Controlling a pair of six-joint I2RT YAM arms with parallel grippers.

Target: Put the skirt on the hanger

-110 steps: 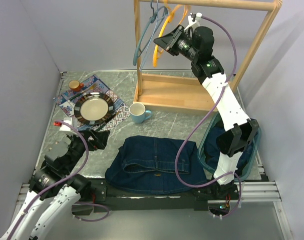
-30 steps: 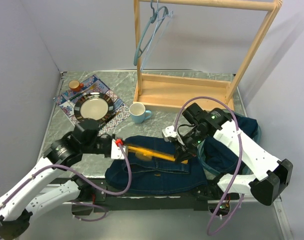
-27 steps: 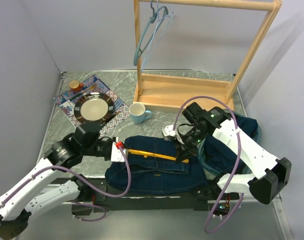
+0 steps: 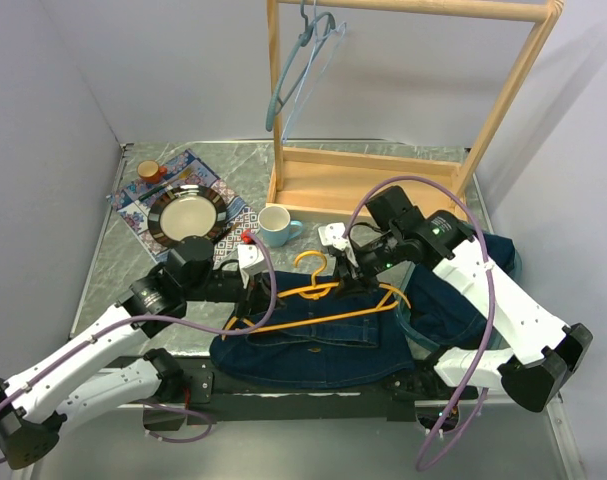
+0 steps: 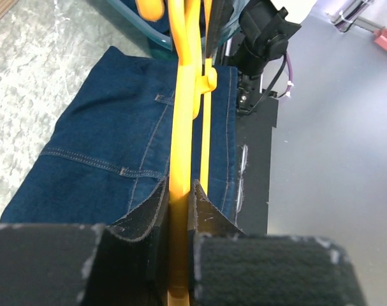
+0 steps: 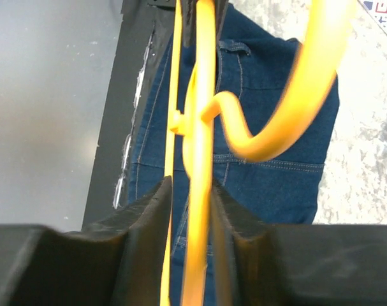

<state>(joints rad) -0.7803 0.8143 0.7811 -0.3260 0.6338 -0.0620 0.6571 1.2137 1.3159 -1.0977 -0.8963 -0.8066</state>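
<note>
We see the denim skirt (image 4: 313,350) lying flat at the lower centre of the top view, directly below both grippers. The yellow hanger (image 5: 182,115) is held over it, hook toward the top of the frame, spanning from the left gripper (image 4: 254,291) to the right gripper (image 4: 356,274). We cannot tell whether its lower bar touches the skirt.

At lower right, the teal basket (image 4: 407,328) holds further dark denim garments (image 4: 441,300). At upper left a plate (image 4: 186,214) rests on a patterned placemat (image 4: 191,162), with a light-blue mug (image 4: 274,226) just beside it.

The left gripper's pads are pinched on one end of the hanger. The right gripper's fingers (image 6: 148,223) stand slightly spread on either side of the hanger near its hook. One pad lies against it, and there is a narrow gap at the other.
</note>
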